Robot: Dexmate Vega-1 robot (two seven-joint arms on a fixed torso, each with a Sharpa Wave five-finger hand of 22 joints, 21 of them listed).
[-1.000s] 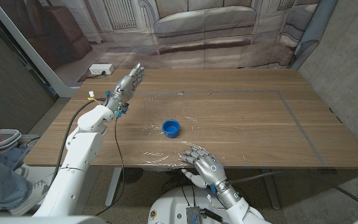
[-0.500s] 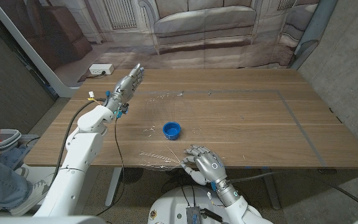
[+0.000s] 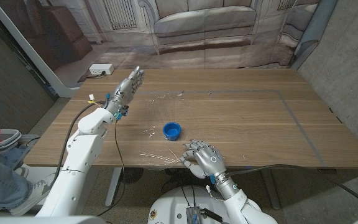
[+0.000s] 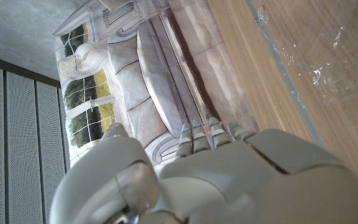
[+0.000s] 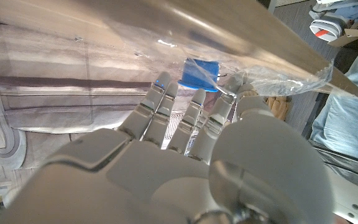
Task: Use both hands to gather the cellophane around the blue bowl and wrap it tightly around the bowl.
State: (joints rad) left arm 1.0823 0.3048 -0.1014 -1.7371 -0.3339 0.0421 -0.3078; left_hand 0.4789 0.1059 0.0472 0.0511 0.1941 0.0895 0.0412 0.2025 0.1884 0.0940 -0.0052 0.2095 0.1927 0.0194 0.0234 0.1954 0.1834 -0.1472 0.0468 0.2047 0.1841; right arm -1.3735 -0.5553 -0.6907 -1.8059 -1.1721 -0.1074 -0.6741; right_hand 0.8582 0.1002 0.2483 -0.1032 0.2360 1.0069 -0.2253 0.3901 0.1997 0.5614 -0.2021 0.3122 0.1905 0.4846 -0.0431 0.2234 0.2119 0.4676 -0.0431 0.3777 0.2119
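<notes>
The blue bowl (image 3: 171, 129) sits mid-table (image 3: 260, 124) on a thin, crinkly cellophane (image 3: 157, 155) sheet, likely light, limp and slippery. The right robot hand (image 3: 202, 158), fingers partly closed, draws up the sheet's near edge; whether it pinches film cannot be told. The left robot hand (image 3: 128, 83) hovers released over the far-left edge, so the sheet's margins seem the best holds.

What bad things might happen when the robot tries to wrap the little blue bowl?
The blue bowl is small and looks light, so a tug by the right hand at the near edge of the cellophane might slide or tip it. The left hand is far off at the far edge, so one-sided pulling may bunch the wrap unevenly.
</notes>
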